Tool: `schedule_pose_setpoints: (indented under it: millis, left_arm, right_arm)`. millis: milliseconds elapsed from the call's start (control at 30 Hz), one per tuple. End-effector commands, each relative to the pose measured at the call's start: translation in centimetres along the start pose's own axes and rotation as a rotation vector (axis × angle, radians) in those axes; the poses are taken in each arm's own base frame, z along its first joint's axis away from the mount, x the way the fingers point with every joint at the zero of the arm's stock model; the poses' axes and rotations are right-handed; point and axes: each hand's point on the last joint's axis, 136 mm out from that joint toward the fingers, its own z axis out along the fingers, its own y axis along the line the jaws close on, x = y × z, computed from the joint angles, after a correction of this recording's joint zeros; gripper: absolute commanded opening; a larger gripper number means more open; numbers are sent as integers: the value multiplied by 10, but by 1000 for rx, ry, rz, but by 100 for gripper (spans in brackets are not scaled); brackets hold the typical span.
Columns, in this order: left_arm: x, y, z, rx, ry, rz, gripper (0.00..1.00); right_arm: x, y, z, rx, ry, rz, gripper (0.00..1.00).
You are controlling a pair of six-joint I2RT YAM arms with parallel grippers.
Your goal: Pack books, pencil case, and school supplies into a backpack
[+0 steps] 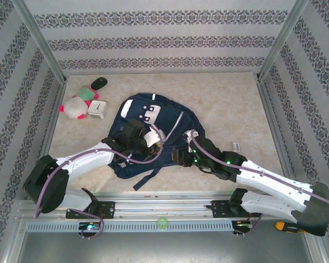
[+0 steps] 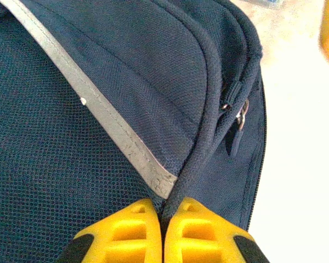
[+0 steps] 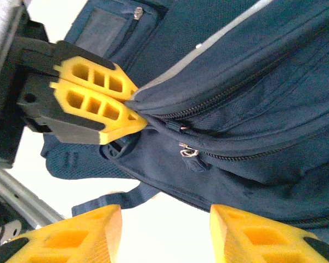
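My left pincer (image 2: 163, 219) is clamped on the backpack (image 2: 71, 164) seam; right pincer (image 3: 164, 230) open, empty, so I'd centre it on the zipper pull (image 3: 187, 152).

Table (image 1: 230, 104): beige marbled top, matte. Wall panels (image 1: 153, 38) along far, left and right edges: white paper, horizontal bands of dark ornamental pattern. Silver metal posts (image 1: 40, 41) rise from far corners. Aluminium rail (image 1: 164, 198) along near edge, slotted strip (image 1: 126, 226) beneath. Light bright, even, shadows soft; table washes out to white in wrist views.
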Motion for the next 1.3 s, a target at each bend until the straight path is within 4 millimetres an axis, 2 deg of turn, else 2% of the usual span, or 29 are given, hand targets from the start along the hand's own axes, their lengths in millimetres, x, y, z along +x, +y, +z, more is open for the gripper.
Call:
schedule_pose_setpoints:
  millis: [0, 133, 233, 433, 600, 733, 967, 1067, 1200, 1267]
  left_arm:
    - [-26, -1, -8, 45, -90, -94, 0]
    - [-28, -3, -6, 69, -100, -115, 0]
    - [-31, -5, -6, 87, -109, -120, 0]
    - [-36, -6, -9, 98, -127, -122, 0]
    - [-32, 4, -12, 67, -117, -126, 0]
    - [-28, 11, -16, 42, -106, -118, 0]
    - [-23, 17, -20, 20, -89, -99, 0]
    - [-17, 20, -24, 2, -65, -64, 0]
    - [-5, 25, -34, -18, -24, 27, 0]
    - [0, 23, -39, -13, 3, 82, 0]
  right_arm:
    - [-9, -2, 11, 52, -61, 83, 45]
    - [-13, -12, 26, 124, -100, 103, 44]
    - [-21, -10, 37, 130, -127, 92, 42]
    - [-25, -21, 51, 223, -146, 83, 33]
    - [-23, -45, 38, 361, -148, 47, 14]
    - [-25, -57, 24, 415, -160, 18, 3]
    - [-25, -72, 20, 445, -150, 30, 0]
    - [-27, -86, 13, 461, -131, 38, 0]
    - [-33, -102, 6, 382, -89, 53, 0]
    - [-38, -96, 3, 283, -76, 22, 0]
